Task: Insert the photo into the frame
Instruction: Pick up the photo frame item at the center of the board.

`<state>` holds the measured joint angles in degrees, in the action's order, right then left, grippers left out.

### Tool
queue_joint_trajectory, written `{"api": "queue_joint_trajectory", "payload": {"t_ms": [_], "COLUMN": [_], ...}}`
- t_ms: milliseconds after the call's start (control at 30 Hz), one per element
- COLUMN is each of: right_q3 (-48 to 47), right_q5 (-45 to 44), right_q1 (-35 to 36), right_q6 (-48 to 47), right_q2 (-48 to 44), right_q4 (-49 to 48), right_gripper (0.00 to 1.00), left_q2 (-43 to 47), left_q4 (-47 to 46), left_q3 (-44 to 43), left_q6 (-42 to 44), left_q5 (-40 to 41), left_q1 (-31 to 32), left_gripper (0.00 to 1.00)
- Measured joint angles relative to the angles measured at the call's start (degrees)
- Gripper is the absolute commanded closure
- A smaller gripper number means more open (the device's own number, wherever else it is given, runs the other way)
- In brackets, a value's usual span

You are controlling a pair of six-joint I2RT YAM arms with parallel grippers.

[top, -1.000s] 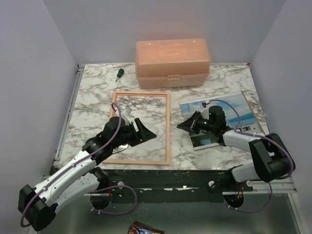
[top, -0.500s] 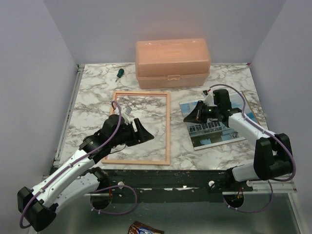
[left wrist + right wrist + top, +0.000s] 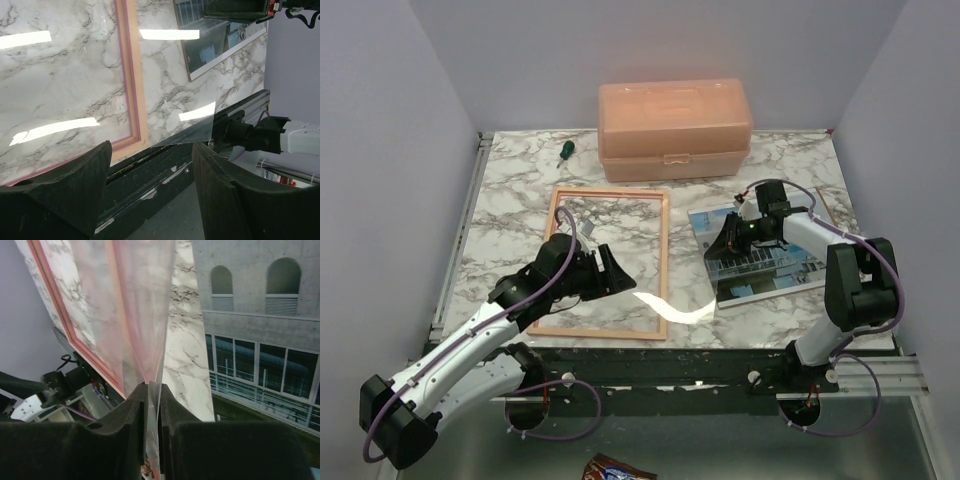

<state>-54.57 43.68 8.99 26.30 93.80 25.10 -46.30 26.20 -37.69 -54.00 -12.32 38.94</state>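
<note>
Left arm (image 3: 470, 340) stretched low and forward, wrist turned rightward, left gripper (image 3: 618, 272) spread wide and empty, right arm (image 3: 855, 290) bent sharply, forearm reaching left, right gripper (image 3: 152, 387) pointing left, fingers nearly together, pinching a clear sheet (image 3: 145, 340)

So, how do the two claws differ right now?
The left claw is open and empty; the right claw is shut on a clear sheet. The left hangs over the frame, the right by the photo. Both are black.
</note>
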Motion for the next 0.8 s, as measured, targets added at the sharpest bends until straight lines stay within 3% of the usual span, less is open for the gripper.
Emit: {"api": "queue_joint_trajectory", "payload": {"t_ms": [200,400,800], "right_q3": [0.09,0.09,4.22], "right_q5": [-4.87,-10.49,-18.36], "right_q1": [0.0,0.0,0.0], "right_q6": [-0.37,0.17,0.87], "right_q2": [1.18,2.32,-3.26], "right_q4": [0.44,0.28,0.22], "right_gripper": [0.42,0.24,0.23], "left_q2": [-1.84,-3.34,-4.85], "left_q4": [0.11,0.11,2.01], "left_q3": [0.0,0.35,1.99], "left_q6": [1.05,1.57,3.13], "left_q5": [0.02,0.04,3.02], "left_q1": [0.0,-0.13,-1.44], "left_gripper": [0.33,0.33,0.33]}}
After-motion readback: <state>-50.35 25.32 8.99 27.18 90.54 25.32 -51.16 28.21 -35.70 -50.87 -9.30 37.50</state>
